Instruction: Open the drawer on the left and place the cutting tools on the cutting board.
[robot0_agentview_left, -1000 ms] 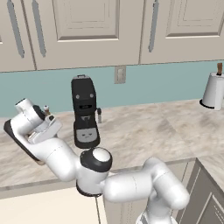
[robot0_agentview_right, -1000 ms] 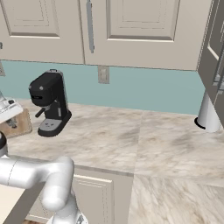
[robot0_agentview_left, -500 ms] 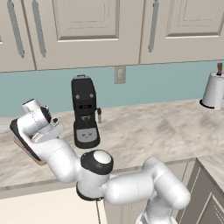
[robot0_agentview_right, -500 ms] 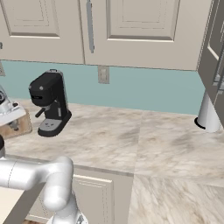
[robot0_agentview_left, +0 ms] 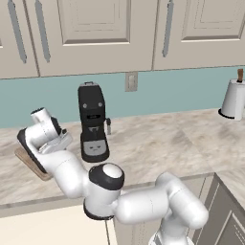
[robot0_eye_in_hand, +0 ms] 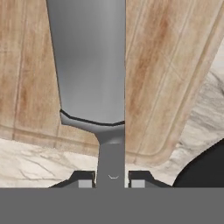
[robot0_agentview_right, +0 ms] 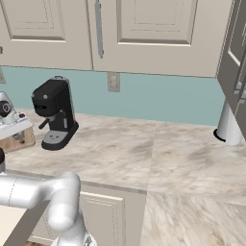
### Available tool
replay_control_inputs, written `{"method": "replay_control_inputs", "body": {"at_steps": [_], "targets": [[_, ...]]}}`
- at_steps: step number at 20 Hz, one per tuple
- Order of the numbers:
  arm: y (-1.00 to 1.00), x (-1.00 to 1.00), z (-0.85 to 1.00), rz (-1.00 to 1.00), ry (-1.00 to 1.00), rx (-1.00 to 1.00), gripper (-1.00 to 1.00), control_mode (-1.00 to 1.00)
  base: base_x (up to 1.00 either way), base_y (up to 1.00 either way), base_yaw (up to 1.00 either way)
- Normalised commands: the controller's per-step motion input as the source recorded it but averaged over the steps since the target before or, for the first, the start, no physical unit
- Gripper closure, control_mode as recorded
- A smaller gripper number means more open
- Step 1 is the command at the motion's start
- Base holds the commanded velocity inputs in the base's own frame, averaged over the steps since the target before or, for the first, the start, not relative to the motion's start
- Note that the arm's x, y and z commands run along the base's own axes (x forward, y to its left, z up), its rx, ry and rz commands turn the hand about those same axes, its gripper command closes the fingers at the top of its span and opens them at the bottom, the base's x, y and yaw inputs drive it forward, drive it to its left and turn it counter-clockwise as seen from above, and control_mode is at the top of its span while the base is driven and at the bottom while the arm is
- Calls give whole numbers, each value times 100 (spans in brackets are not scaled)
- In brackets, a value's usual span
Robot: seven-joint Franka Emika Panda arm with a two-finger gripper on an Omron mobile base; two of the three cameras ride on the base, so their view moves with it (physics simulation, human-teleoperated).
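Note:
A knife (robot0_eye_in_hand: 89, 65) with a grey blade and dark handle runs up from my gripper (robot0_eye_in_hand: 112, 178), which is shut on its handle between the two fingertips (robot0_eye_in_hand: 85, 180). The blade hangs over the light-brown cutting board (robot0_eye_in_hand: 153, 65), close to its rounded corner. From the left base view, my hand (robot0_agentview_left: 48, 131) hovers above the cutting board (robot0_agentview_left: 29, 161) at the counter's left end. From the right base view, the hand (robot0_agentview_right: 9, 117) sits over the cutting board (robot0_agentview_right: 23, 140) at the left edge. Below the counter edge the drawer (robot0_agentview_left: 48, 227) stands pulled out, its pale cream inside showing.
A black coffee machine (robot0_agentview_left: 93, 125) stands just right of the board, seen also as the coffee machine (robot0_agentview_right: 55, 113). A paper towel roll (robot0_agentview_left: 234, 98) stands far right on the marbled counter (robot0_agentview_left: 167, 143). Wall cabinets hang overhead. A dark rounded shape (robot0_eye_in_hand: 205, 168) lies beside the board.
The hand has shifted a little to the right over the board, with the knife still in its grip.

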Motion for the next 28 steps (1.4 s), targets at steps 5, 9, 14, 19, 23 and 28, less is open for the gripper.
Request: {"method": "replay_control_inputs", "body": {"at_steps": [5,9,14,19,23,28], "targets": [[0,24,0,0,0,3,100,-100,0,0,0],[0,24,-7,0,0,4,100,-100,0,0,0],[0,25,-11,0,0,3,100,-100,0,0,0],[0,12,-14,0,0,1,100,-100,0,0,0],[3,8,-17,0,0,1,100,-100,0,0,0],[18,16,-14,0,0,1,100,-100,0,0,0]]}}
